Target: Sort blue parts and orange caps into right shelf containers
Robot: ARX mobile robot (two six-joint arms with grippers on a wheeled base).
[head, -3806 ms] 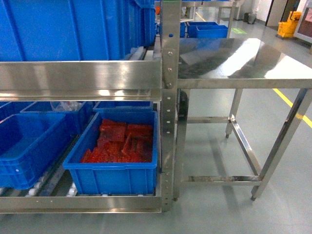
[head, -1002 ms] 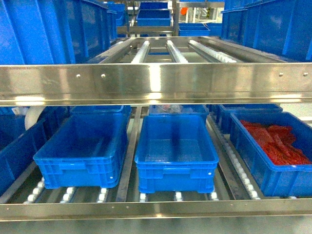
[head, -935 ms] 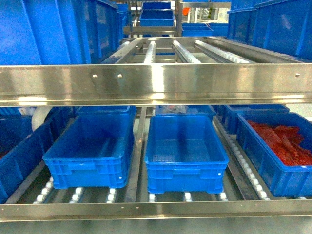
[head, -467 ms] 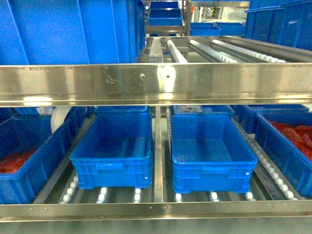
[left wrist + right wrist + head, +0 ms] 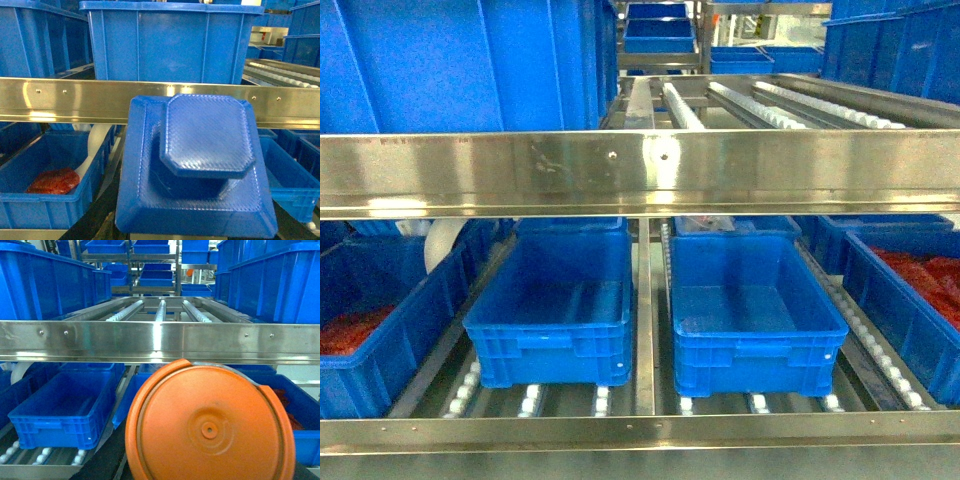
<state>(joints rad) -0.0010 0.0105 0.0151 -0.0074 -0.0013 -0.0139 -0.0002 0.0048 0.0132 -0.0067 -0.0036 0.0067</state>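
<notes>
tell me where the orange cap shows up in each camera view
Head: not in it.
Left wrist: not in it; a blue part fills the lower middle instead.
Right wrist: orange cap fills the lower middle to right, close to the lens.
Shared landmark: the steel shelf rail crossing every view.

The head camera looks straight at the shelf's steel rail point(image 5: 640, 172) from close up, and each wrist camera faces that same rail from lower down, one with a blue part point(image 5: 200, 170) very near, one an orange cap point(image 5: 210, 427).
</notes>
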